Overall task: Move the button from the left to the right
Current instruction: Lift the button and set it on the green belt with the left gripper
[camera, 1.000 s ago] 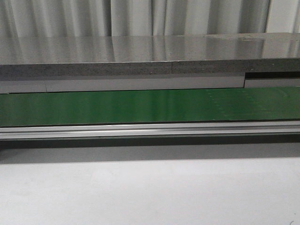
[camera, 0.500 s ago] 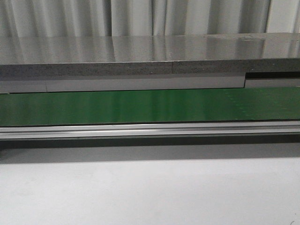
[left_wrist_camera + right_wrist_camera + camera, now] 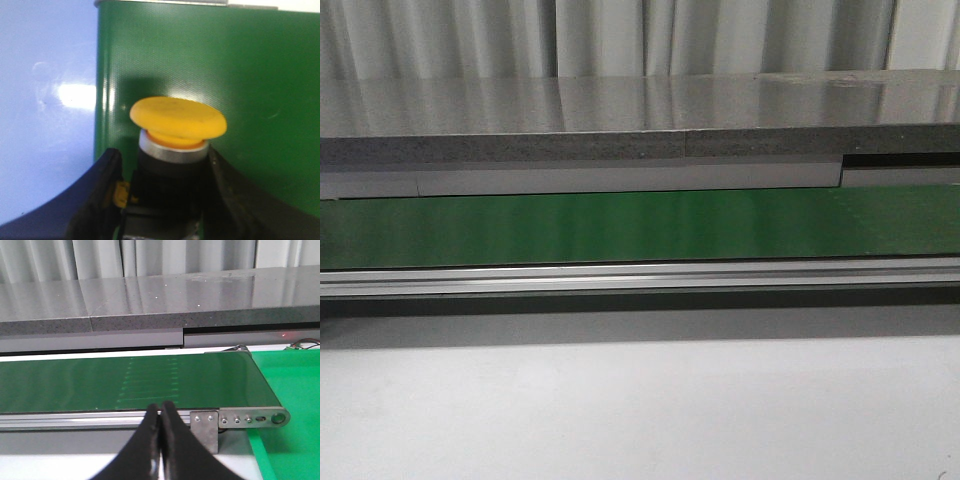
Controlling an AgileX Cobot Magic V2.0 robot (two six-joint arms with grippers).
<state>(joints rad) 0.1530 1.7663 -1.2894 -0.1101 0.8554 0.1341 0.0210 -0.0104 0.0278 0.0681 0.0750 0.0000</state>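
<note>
Pale curtains hang behind a grey counter (image 3: 620, 110), with one green conveyor belt (image 3: 640, 225) running between it and the white tabletop (image 3: 640, 410). One button (image 3: 177, 120) sits over the belt, clamped between the left gripper's (image 3: 165, 200) jaws, its long axis running out from the jaws, yellow cap outermost. The right gripper (image 3: 161, 440), near the belt's end roller, has its jaws pressed together, empty.

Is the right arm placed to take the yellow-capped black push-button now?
Probably not: the yellow-capped black push-button sits between the left gripper fingers, while the right gripper, fingers together, faces a bare green conveyor belt.
</note>
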